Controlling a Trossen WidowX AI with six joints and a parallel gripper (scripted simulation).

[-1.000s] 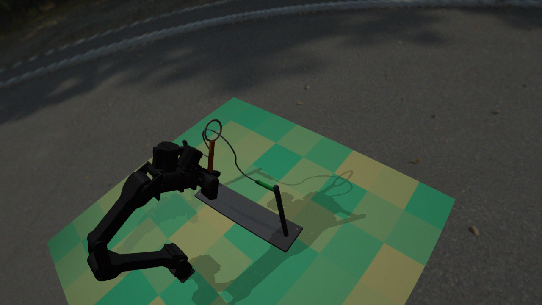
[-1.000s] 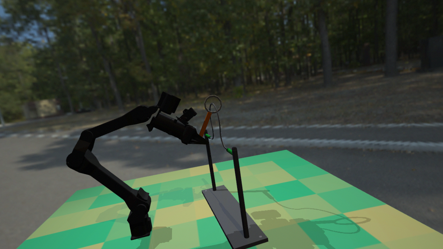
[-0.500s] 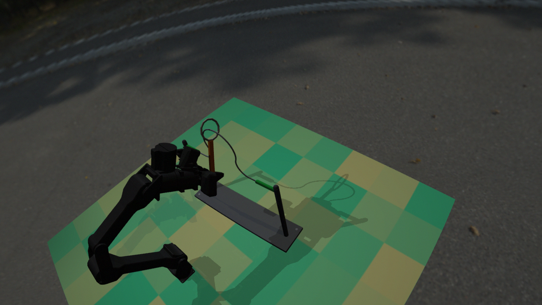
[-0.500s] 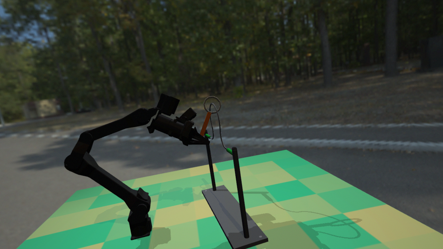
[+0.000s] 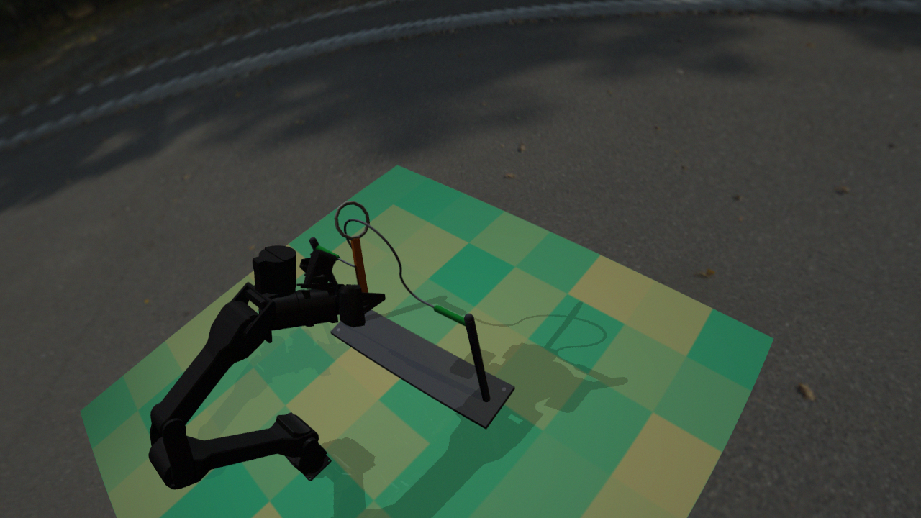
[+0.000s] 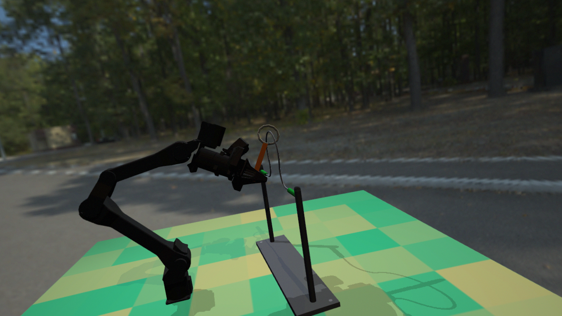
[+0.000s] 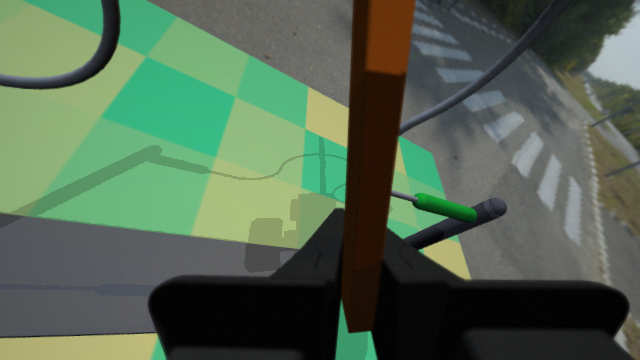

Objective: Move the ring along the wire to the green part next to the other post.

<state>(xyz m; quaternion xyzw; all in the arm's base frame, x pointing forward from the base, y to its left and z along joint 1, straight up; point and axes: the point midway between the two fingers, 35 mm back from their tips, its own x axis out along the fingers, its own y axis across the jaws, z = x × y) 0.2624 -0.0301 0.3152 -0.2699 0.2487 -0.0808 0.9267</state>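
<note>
Place: outdoors, roadside by woods.
Evidence: asphalt road (image 6: 393, 204) seen beyond gripper (image 6: 262, 177); trees (image 6: 275, 59) behind; checkered mat (image 6: 353, 235) laid below.

Ring out of frame above the orange handle (image 7: 376, 150) in the wrist view.
</note>
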